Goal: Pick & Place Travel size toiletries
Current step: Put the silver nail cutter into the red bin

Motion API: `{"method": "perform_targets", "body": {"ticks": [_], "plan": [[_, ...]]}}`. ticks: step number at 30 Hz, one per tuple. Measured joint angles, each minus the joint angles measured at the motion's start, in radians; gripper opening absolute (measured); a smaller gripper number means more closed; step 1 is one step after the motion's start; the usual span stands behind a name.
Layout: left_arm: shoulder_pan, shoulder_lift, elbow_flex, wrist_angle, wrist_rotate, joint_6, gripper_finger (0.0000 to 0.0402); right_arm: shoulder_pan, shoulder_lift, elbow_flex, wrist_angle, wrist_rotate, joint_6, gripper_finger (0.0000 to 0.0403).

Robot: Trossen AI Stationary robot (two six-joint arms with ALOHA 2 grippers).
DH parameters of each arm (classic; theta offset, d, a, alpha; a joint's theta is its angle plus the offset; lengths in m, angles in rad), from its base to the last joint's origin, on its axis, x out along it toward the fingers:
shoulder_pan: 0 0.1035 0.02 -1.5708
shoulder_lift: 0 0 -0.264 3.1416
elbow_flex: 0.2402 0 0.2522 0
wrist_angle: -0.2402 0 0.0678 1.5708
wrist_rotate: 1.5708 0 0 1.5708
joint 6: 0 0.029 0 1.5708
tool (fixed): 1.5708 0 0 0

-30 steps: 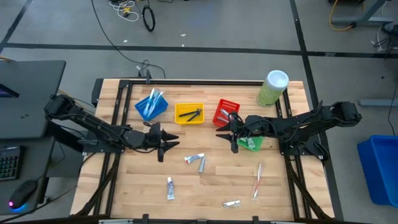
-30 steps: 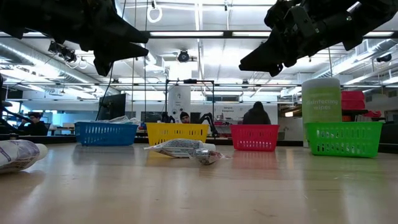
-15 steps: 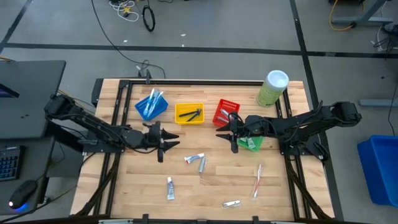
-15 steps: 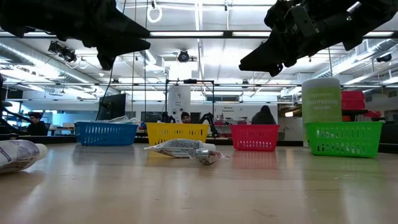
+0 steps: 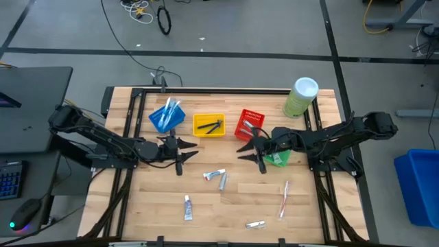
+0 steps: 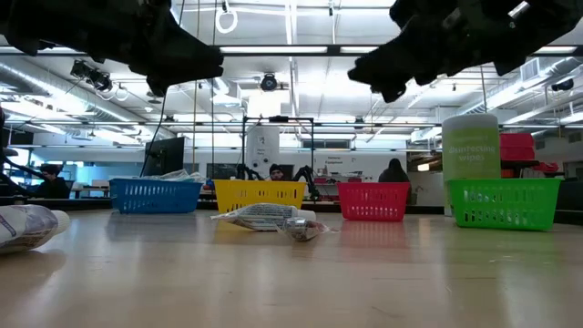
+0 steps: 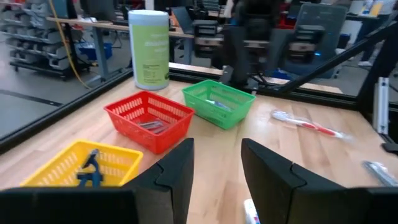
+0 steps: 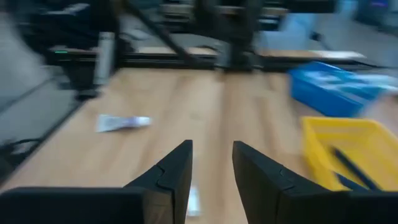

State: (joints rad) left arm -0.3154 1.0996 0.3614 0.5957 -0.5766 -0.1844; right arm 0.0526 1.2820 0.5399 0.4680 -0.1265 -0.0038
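Toiletries loose on tabletop, two tubes centre, tube at 7 o'clock, toothbrush at 4 o'clock, left hand spread empty above the wood, right hand spread empty, partly covering green bin, bin contents hard to make out

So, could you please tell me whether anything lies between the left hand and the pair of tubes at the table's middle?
Nothing visible does. The left hand hangs open above bare wood, and the pair of tubes lies nearby, clear of the bins.
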Motion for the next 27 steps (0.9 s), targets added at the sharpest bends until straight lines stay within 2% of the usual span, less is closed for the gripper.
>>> {"method": "perform_targets", "body": {"ticks": [4,10,17,21,24,27], "plan": [[0.03,0.0,0.0,-0.003,0.0,0.0,0.0141,0.032,0.067,0.001,0.091,-0.039,-0.019,0.0143],[0.07,0.0,0.0,-0.003,0.0,-0.001,0.0141,0.098,0.219,0.098,0.079,-0.042,-0.062,0.0179],[0.105,0.0,0.0,-0.006,0.018,-0.033,0.0141,0.164,0.343,0.334,-0.226,-0.012,-0.306,0.0189],[0.109,0.0,0.0,-0.007,0.03,-0.043,0.0141,0.171,0.433,0.43,-0.315,-0.038,-0.318,0.0175],[0.109,0.0,0.0,-0.006,0.029,-0.039,0.0141,0.169,0.51,0.45,-0.333,-0.088,-0.303,0.0168],[0.109,0.0,0.0,-0.004,0.03,-0.039,0.0141,0.162,0.556,0.459,-0.332,-0.093,-0.29,0.0172]]}}
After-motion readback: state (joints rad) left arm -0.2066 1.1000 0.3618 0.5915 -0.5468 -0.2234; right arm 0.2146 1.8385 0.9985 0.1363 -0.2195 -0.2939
